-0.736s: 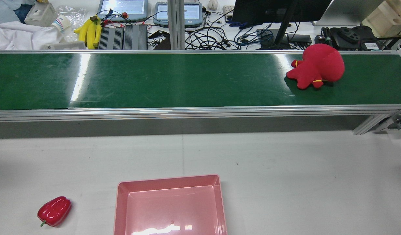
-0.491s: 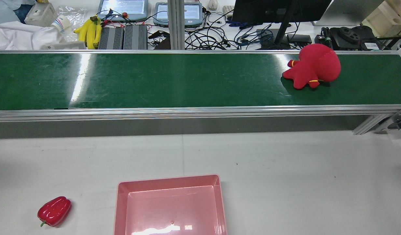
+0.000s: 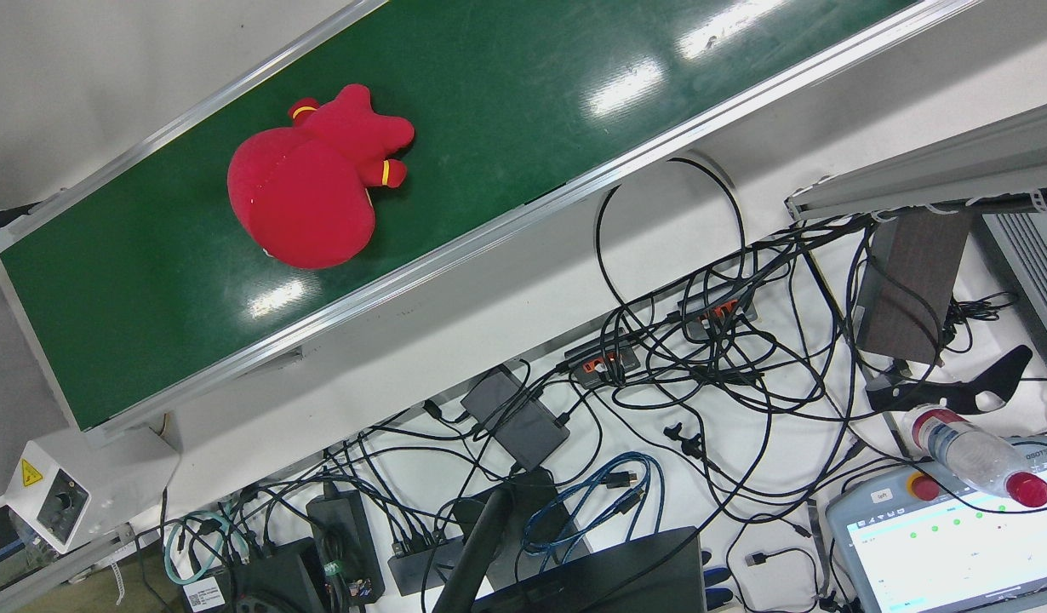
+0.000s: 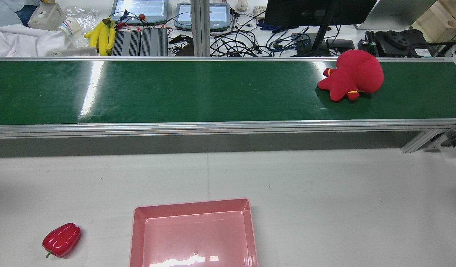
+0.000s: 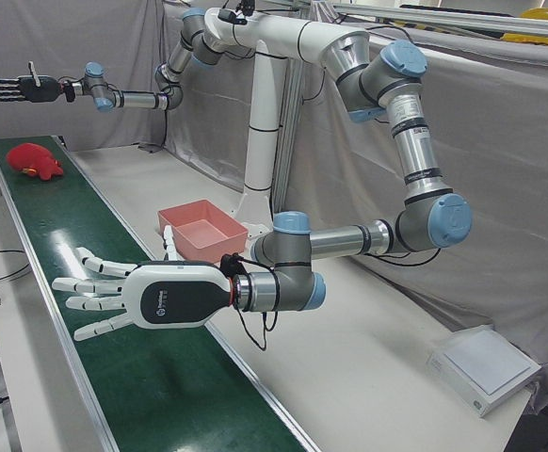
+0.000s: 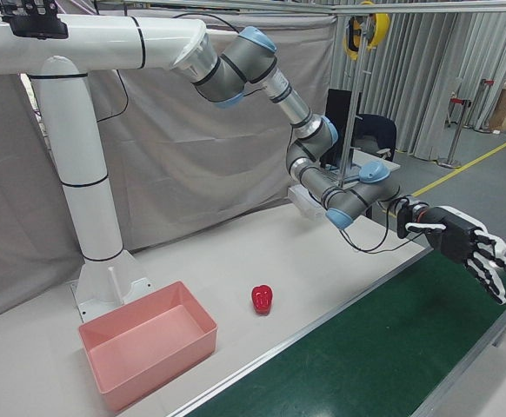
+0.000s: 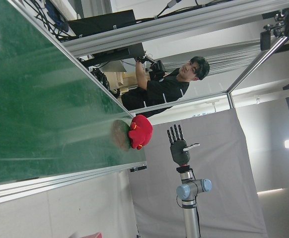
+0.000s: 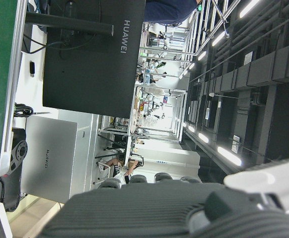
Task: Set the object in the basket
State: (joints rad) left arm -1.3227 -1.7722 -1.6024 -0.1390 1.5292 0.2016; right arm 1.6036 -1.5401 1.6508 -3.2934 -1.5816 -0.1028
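Observation:
A red plush toy (image 4: 352, 76) lies on the green conveyor belt (image 4: 194, 91), toward its right end in the rear view; it also shows from above (image 3: 306, 191) and far off (image 5: 34, 160). The pink basket (image 4: 192, 204) stands empty on the white table, with a red bell pepper (image 4: 62, 240) to its left. My left hand (image 5: 114, 297), white, hovers open over the belt, far from the toy. My right hand (image 5: 15, 88), black, hangs open in the air above and beyond the toy. The left hand view shows the toy (image 7: 140, 131) with the right hand (image 7: 178, 146) behind it.
Beyond the belt lies a bench with cables, tablets, a monitor and bananas (image 4: 102, 35). A person (image 7: 164, 89) stands past the belt's far end. The basket (image 6: 162, 365) and pepper (image 6: 262, 298) sit between the pedestal and the belt; the left hand (image 6: 466, 248) reaches over the belt.
The plush toy has slid a little to the left along the belt in the rear view. Basket and pepper have not moved.

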